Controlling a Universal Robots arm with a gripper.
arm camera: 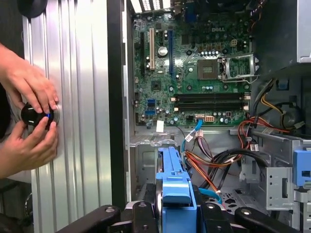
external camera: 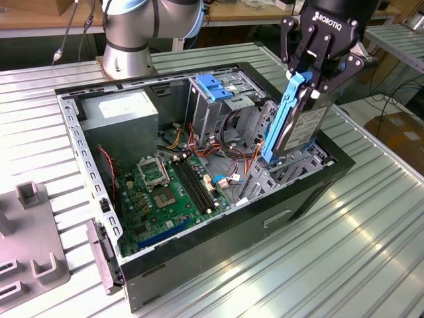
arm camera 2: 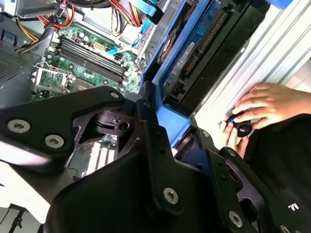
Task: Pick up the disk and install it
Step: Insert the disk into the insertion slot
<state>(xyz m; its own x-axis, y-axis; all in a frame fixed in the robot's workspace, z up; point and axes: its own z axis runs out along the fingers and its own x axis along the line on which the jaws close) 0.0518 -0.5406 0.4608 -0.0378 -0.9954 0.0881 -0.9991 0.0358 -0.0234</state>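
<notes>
Here, the tool [external camera: 313, 83] clamps the disk [external camera: 296, 124] — ribbed metal table [external camera: 358, 252] beneath.

You've got a grey disk [external camera: 303, 129] with bright blue rail, black gripper [external camera: 313, 85], green motherboard [external camera: 159, 192], black case [external camera: 285, 207], ribbed silver table [external camera: 358, 255], plain grey fixture [external camera: 30, 248] lower left.

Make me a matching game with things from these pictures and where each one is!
Things:
1. disk
2. green board
3. hands
4. grey block

Places:
A. lying flat inside the computer case
B. around a black knob on the table
C. clamped in the gripper
D. on the table, at the exterior view's left

Pairs: 1-C, 2-A, 3-B, 4-D
</notes>
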